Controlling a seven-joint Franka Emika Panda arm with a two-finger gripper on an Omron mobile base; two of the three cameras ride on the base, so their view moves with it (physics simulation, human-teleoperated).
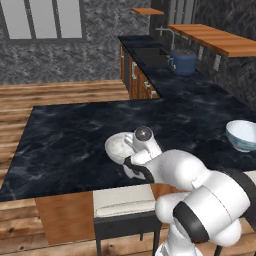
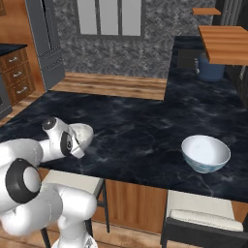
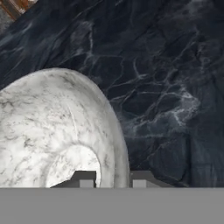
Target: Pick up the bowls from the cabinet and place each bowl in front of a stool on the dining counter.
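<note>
Two stools (image 1: pixel 125 205) stand nearest, tucked against the counter (image 1: pixel 65 145). Above one, the gripper (image 3: pixel 113 180) has its jaws clenched on the rim of the speckled bowl (image 3: pixel 48 131), which sits on the marble. Farther along rests the patterned bowl (image 2: pixel 205 153), with a blue pot (image 1: pixel 183 62) beyond.

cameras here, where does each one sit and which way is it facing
Left base view: behind the arm's left, looking forward and down over the dining counter; white arm at lower right.
Right base view: behind its right, same counter; arm at lower left.
Hand view: on the hand, looking along the gripper, its jaws astride the speckled bowl's rim.
Both base views share the patterned bowl, the speckled bowl and a stool.
</note>
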